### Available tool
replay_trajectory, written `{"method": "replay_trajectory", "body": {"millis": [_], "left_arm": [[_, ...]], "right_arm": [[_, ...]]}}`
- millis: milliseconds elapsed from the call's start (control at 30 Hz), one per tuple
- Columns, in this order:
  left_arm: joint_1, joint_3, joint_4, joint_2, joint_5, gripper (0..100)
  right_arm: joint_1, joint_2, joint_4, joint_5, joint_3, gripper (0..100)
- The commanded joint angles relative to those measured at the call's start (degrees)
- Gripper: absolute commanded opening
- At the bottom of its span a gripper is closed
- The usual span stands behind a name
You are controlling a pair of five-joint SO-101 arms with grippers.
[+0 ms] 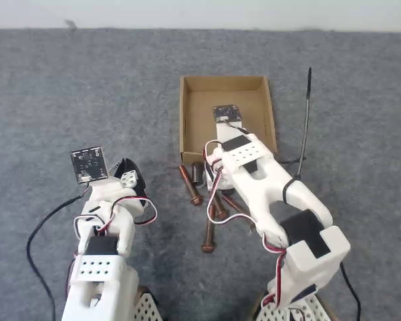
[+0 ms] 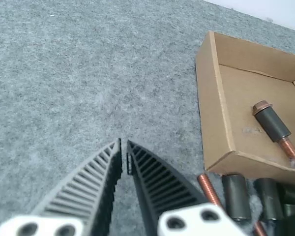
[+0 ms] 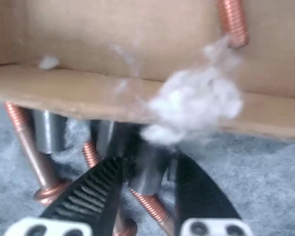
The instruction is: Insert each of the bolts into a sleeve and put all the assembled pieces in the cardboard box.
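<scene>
Bolts (image 1: 188, 183) lie with shanks toward cardboard box (image 1: 184, 120), heads away.

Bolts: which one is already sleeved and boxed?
The bolt lying inside the cardboard box, a dark sleeve around its shank. The other bolts lie outside the box on the grey carpet.

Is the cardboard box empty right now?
No: a bolt with a dark sleeve on it lies on the floor of the cardboard box.
</scene>
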Motion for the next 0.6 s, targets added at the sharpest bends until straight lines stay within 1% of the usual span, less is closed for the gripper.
{"method": "replay_trajectory", "body": {"millis": [0,100,233,333,433,567], "left_arm": [[-0.18,-0.57,0.0,-0.18,-0.53,1],[-0.18,-0.57,0.0,-0.18,-0.53,1],[-0.18,-0.57,0.0,-0.18,-0.53,1],[-0.18,-0.57,0.0,-0.18,-0.53,1],[-0.18,-0.66,0.09,-0.18,-0.53,1],[-0.18,-0.75,0.26,-0.18,-0.62,1]], "right_arm": [[-0.22,-0.13,-0.4,0.35,-3.69,0.6],[-0.31,-0.22,2.07,2.81,-4.31,0.8],[-0.04,-2.68,9.27,4.66,-6.68,0.6],[2.33,-7.87,13.93,7.21,-6.77,0.6],[6.9,-13.41,17.19,8.7,-6.15,0.6],[16.13,-18.95,17.19,9.58,-2.29,0.6]]}}
